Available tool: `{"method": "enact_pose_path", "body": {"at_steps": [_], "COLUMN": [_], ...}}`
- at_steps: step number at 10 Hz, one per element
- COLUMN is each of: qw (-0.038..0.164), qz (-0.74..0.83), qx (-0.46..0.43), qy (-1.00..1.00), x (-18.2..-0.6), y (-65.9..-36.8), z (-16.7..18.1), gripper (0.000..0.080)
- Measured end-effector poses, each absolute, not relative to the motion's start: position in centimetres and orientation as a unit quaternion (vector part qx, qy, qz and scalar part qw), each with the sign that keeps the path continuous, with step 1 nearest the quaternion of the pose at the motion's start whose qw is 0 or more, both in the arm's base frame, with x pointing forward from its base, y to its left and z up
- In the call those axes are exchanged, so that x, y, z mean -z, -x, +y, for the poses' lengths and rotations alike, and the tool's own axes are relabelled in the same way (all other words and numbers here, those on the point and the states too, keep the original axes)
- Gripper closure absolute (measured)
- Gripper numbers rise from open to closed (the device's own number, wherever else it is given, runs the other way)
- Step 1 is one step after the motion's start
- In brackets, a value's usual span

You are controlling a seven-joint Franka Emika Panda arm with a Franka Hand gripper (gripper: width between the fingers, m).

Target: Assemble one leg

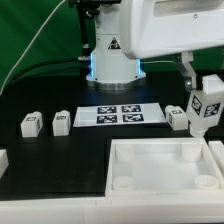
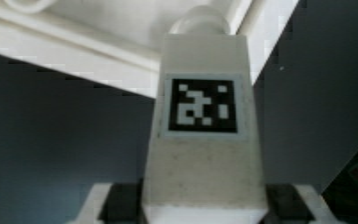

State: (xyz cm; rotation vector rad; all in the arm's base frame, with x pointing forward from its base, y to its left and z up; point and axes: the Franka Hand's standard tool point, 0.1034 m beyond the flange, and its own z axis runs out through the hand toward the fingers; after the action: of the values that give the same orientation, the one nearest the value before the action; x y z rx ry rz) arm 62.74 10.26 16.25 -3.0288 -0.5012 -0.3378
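My gripper (image 1: 206, 92) is shut on a white leg (image 1: 204, 108) with a black-and-white marker tag. It holds the leg above the far right corner of the large white rimmed tray part (image 1: 160, 150), in the exterior view's right. In the wrist view the held leg (image 2: 202, 120) fills the middle, clamped between my two black finger pads (image 2: 126, 202), with the tray's rim (image 2: 87, 40) beyond its tip. Three more legs lie on the black table: two at the left (image 1: 30, 124) (image 1: 61, 121) and one (image 1: 176, 118) just left of the held leg.
The marker board (image 1: 120, 114) lies flat in front of the robot base (image 1: 112, 62). White parts show at the left edge (image 1: 3, 158) and the right edge (image 1: 216, 152) of the table. A green backdrop stands behind.
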Motion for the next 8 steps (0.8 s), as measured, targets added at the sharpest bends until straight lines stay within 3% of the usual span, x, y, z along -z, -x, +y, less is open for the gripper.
{"method": "enact_pose_path", "body": {"at_steps": [3, 5, 8], "qw": [0.025, 0.02, 0.018], "qz": [-0.16, -0.159, -0.162], "qx": [0.136, 0.205, 0.201], "qy": [0.977, 0.966, 0.966], "x": [-16.1, -16.2, -15.3], "y": [-63.1, -63.6, -63.6], "z": [10.2, 9.7, 9.1], "gripper": [0.0505, 0.0505, 0.0505]}}
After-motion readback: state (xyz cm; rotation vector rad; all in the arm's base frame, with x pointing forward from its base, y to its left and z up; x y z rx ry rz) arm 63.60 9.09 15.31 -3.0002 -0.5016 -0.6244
